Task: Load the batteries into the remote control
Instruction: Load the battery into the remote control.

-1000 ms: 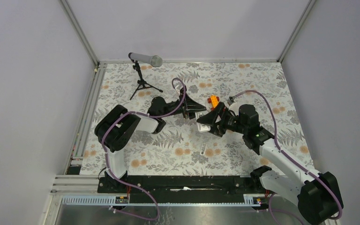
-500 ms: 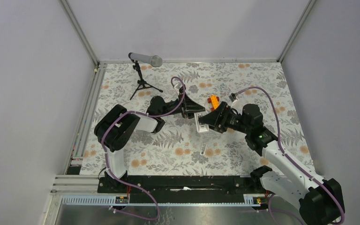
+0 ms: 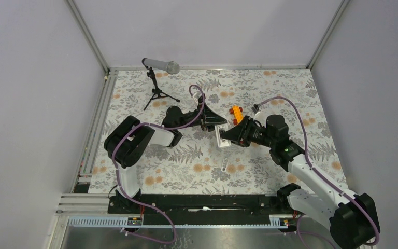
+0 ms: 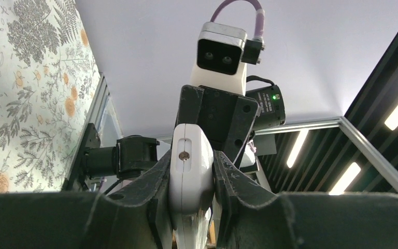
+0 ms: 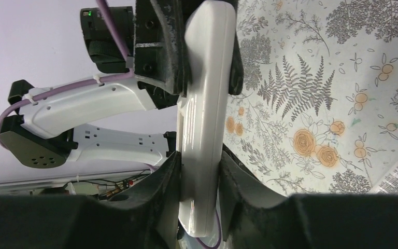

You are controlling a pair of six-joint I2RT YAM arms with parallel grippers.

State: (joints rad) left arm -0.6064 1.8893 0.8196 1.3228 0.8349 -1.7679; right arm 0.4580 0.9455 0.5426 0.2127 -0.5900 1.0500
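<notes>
The left tool (image 4: 190, 174) pinches one end of the remote control (image 4: 189, 150) tight between its fingers. The right tool (image 5: 199, 174) is closing its fingers around the other end, and the slim white remote is between the two arms over the middle of the floral counter (image 3: 290, 93). Just beyond it on the counter lies an orange toy car (image 3: 235, 111), a small white piece (image 3: 224, 165) lies nearer the arm bases, and a microphone (image 3: 159, 65) on a tripod stands at the far left
</notes>
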